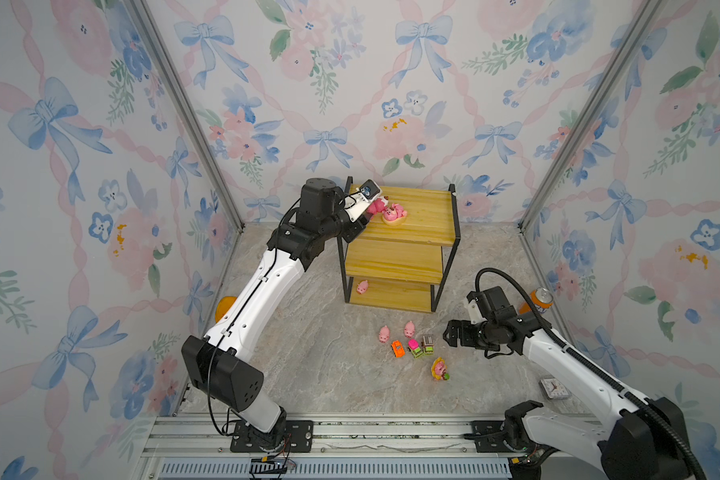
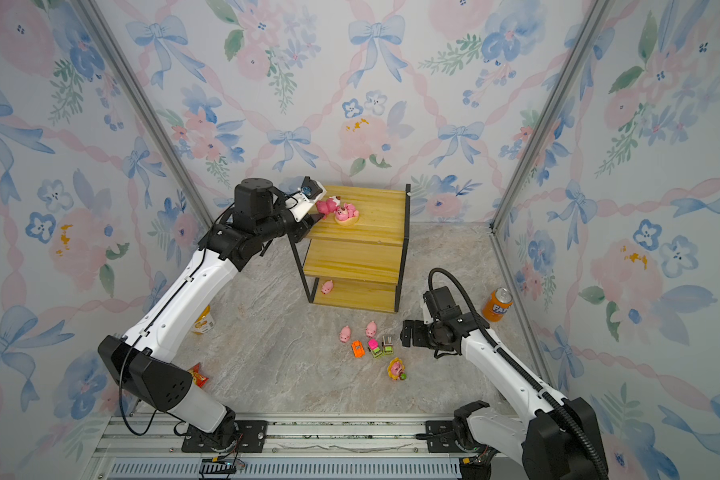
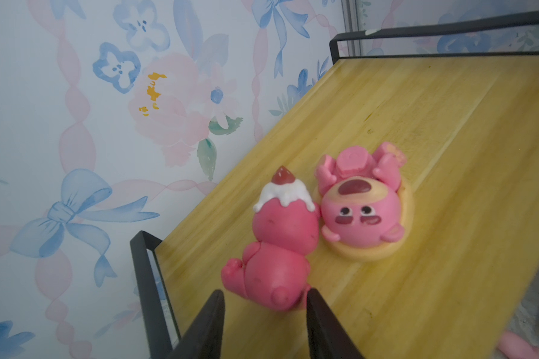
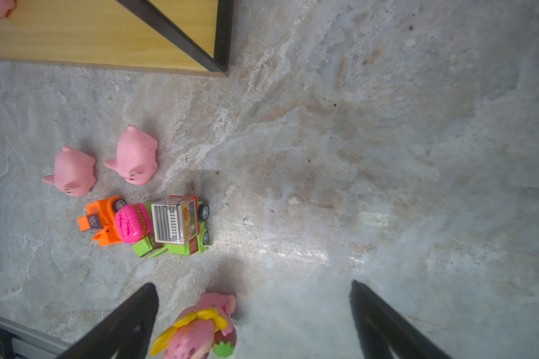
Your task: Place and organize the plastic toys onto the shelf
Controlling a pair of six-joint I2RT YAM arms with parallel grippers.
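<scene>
Left pincer (image 3: 265, 292), released, straddles the rump of the toppled bear (image 3: 277, 245) on the shelf (image 1: 425, 226) top. Right pincer (image 4: 252, 284), gaping, hangs nearest the flower bear (image 4: 199, 329).

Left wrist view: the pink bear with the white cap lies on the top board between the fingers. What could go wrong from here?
1. The capped bear lies flat near the shelf edge, its low end between the fingertips of the left gripper; backing out could drag it off.
2. It touches the bear on the biscuit; a nudge may shove that one.
3. The toy cars sit bunched together, so the open right gripper may knock neighbours.
</scene>
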